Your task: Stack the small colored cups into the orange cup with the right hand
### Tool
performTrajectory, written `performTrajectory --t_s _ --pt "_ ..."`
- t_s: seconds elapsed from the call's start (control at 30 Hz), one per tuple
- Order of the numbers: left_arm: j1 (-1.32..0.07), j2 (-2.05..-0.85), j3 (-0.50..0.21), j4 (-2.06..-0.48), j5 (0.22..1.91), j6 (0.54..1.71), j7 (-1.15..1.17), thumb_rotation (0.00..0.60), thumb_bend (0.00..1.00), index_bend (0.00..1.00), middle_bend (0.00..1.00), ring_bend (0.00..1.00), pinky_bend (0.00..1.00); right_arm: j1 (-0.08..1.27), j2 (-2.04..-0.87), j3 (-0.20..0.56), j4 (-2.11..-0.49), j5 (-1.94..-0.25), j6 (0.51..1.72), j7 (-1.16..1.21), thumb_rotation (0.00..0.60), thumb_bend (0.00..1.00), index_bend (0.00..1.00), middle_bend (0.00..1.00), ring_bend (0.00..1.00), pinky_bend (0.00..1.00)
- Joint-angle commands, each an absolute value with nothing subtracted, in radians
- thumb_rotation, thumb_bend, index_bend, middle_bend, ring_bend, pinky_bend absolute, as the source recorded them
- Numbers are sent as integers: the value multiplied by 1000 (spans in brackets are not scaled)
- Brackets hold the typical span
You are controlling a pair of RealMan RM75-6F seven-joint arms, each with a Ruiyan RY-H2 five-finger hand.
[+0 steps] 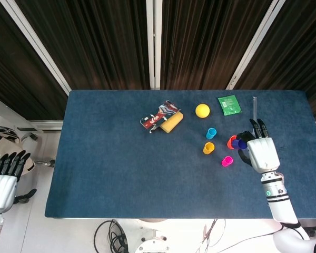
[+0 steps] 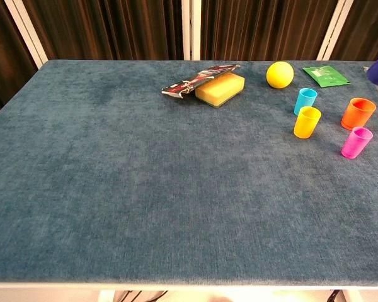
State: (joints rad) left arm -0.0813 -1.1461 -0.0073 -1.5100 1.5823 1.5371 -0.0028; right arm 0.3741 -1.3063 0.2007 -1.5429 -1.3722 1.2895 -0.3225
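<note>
While the right hand (image 1: 262, 152) grips the purple cup (image 1: 242, 143) in curled fingers beside the orange cup (image 2: 358, 113) on the table (image 2: 145, 189), the left hand (image 1: 2, 182) hangs off-table, fingers extended, holding nothing.

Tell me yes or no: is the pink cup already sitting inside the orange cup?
No, in the chest view the pink cup stands on the table by itself, just in front of the orange cup, which looks empty.
</note>
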Motion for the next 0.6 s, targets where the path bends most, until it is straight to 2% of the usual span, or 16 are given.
performTrajectory --t_s 0.03,0.27,0.6 --pt "-82 -1148 -8 -1507 1582 1536 -3 600 56 26 43 0 0 396 -1329 221 -1470 -1312 1242 -307 600 283 478 451 68 0" --pt "-88 -1155 -8 -1492 1572 1517 -13 600 56 26 43 0 0 432 -1405 230 -1325 -1242 1169 -268 600 283 481 451 73 0" --pt "-95 -1165 -12 -1467 1562 1501 -32 600 56 26 43 0 0 456 -1439 226 -1258 -1237 1143 -232 600 282 484 446 73 0"
